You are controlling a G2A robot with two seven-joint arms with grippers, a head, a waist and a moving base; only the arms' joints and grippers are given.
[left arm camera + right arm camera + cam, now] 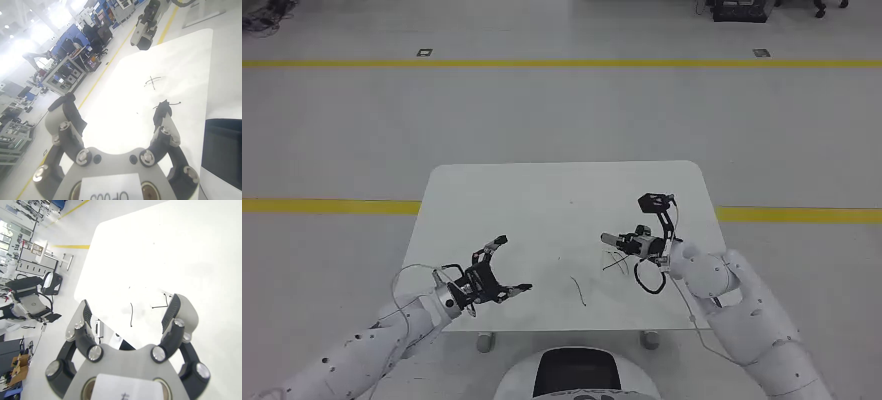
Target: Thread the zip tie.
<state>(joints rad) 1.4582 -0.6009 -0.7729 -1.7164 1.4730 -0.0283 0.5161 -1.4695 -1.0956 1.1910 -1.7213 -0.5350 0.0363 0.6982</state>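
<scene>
**A:** Where are the task's things on the tabletop?

**B:** Near the robot's edge. A single zip tie lies flat and slightly curved between the two arms. The crossed zip ties, thin black strands lying one over the other, sit farther toward the right arm's side.

**A:** State of the left gripper?

**B:** Spread wide, nothing between the fingers. It is at the near left part of the tabletop. The fingertips are wrapped in black material. In the left wrist view one wrapped tip overlaps the middle of the single zip tie. From above the tie lies apart from the gripper, on its inner side. The two are not in contact.

**A:** And the right gripper?

**B:** Also wide open and empty, ribbed pads facing each other. In the right wrist view the single zip tie shows in the gap between the fingers, down on the tabletop. The crossed zip ties lie just beside one pad, part of them hidden behind it. From above that gripper is next to the crossed pair. Whether it touches them cannot be told.

**A:** Surroundings?

**B:** A yellow floor line passes behind the tabletop.
</scene>
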